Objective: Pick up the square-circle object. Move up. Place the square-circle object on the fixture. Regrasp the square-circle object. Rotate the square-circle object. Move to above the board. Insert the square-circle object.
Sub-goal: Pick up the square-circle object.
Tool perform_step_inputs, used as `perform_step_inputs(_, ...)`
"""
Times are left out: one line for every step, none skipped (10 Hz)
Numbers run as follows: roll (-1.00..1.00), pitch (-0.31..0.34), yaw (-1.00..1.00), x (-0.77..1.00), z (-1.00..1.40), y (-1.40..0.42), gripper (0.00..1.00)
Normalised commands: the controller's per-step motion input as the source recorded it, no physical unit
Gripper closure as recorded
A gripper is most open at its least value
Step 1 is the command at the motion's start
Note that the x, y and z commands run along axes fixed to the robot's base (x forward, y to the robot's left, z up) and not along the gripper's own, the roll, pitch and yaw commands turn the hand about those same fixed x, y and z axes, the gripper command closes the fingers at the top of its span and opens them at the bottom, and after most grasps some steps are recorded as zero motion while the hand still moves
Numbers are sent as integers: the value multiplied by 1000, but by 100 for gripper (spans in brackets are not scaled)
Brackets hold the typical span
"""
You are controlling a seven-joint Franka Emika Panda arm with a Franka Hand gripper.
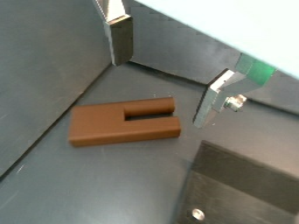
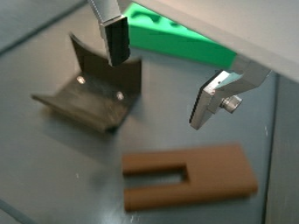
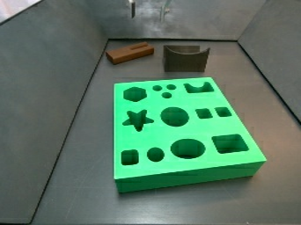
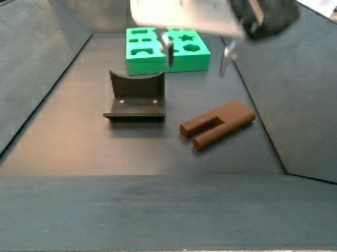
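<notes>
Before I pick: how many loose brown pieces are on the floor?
1. The square-circle object lies flat beside the fixture, beyond the board. The gripper hangs open above, empty.

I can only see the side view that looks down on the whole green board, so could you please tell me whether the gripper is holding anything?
Observer: No. In both wrist views the gripper is open, nothing between its fingers, and it hangs above the floor.
Operator: Thank you. Which way does the square-circle object's split end point?
Observer: In a side view, the square-circle object lies flat with its two prongs pointing away from the board.
Operator: Is it touching the fixture?
Observer: No. The same side view shows bare floor between it and the fixture, whose upright plate faces the board.
</notes>
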Motion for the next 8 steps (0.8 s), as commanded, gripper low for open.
perform_step_inputs(0, 120, -697, -137, -897, 363, 0)
perform_step_inputs(-9, 71, -823, -131, -931, 220, 0)
perform_step_inputs(-44, -53, -1000, 0, -809, 0, 0)
perform_step_inputs(-60, -167, -1000, 0, -714, 0, 0)
perform_step_inputs(-70, -207, -1000, 0, -651, 0, 0)
perform_step_inputs(-56, -106, -1000, -83, -823, 0, 0)
perform_step_inputs(-60, -110, -971, -80, -803, 0, 0)
perform_step_inputs(-121, -196, -697, 11, -603, 186, 0)
